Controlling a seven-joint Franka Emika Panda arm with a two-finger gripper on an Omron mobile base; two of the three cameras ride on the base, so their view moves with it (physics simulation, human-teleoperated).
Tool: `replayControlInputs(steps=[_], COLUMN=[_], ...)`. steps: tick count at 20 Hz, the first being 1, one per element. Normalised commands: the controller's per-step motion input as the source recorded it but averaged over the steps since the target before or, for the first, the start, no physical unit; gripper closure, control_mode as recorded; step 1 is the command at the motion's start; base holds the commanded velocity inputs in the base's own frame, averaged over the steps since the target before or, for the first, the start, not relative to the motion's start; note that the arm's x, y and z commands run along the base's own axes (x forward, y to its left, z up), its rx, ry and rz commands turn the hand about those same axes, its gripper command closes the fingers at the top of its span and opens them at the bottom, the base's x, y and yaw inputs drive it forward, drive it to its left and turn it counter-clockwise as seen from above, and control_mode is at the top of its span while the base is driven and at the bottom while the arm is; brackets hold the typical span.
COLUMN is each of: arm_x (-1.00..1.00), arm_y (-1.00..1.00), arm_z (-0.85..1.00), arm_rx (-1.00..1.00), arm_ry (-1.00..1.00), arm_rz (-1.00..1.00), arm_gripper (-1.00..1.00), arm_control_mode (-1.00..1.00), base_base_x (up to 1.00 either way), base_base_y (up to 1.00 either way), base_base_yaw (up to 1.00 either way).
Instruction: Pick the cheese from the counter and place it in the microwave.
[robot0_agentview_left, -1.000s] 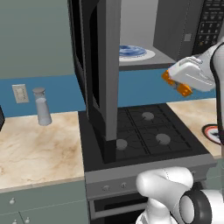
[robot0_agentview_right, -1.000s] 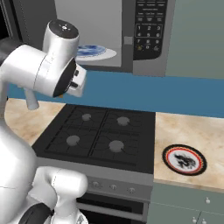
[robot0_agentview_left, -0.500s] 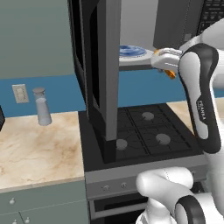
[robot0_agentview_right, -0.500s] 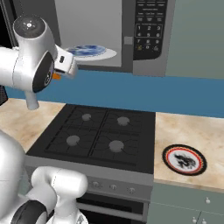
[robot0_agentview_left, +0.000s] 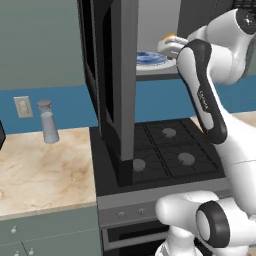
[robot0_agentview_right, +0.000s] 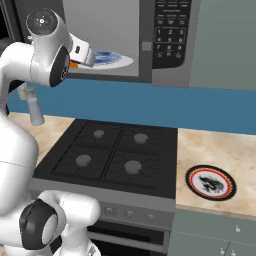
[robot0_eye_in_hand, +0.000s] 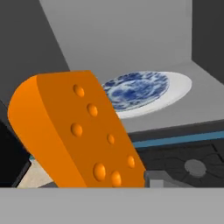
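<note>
One orange cheese wedge (robot0_eye_in_hand: 76, 131) is pinched in the gripper (robot0_agentview_right: 82, 57), whose jaws are closed tight on it; in the hand view it looms large in front of the open microwave (robot0_agentview_right: 150, 40). A second ago the hand hung lower and to the right, over the stove (robot0_agentview_left: 165, 152); since then it has risen and swung left to the mouth of the oven cavity, just in front of the blue-and-white plate (robot0_eye_in_hand: 138, 89) lying on the pale floor inside. The cheese (robot0_agentview_left: 169, 38) shows as a small orange edge beside the plate's near rim. The tall black door (robot0_agentview_left: 117, 85) stands swung open at left. Left of the stove, a shaker (robot0_agentview_left: 48, 121) stands on the marbled counter (robot0_agentview_left: 40, 172), unchanged.
</note>
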Motion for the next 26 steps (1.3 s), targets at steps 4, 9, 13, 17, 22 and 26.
replayControlInputs(steps=[4, 9, 13, 17, 22, 26], arm_x=[0.97, 0.92, 0.78, 0.58, 0.11, 0.04], arm_y=[0.03, 0.09, 0.05, 0.03, 0.0, 0.06], arm_z=[-0.13, -0.57, -0.41, 0.02, 0.22, 0.21], arm_rx=[0.0, 0.0, 0.0, 0.0, 0.0, -0.01], arm_ry=[-0.02, 0.0, 0.0, 0.0, 0.0, 0.0], arm_rz=[0.0, 0.0, 0.0, 0.0, 0.0, 0.0], arm_gripper=[1.0, 1.0, 1.0, 1.0, 1.0, 1.0], arm_control_mode=[-1.0, -1.0, -1.0, -1.0, -1.0, -1.0], base_base_x=[0.0, 0.0, 0.0, 0.0, 0.0, 0.0], base_base_y=[0.0, 0.0, 0.0, 0.0, 0.0, 0.0], base_base_yaw=[0.0, 0.0, 0.0, 0.0, 0.0, 0.0])
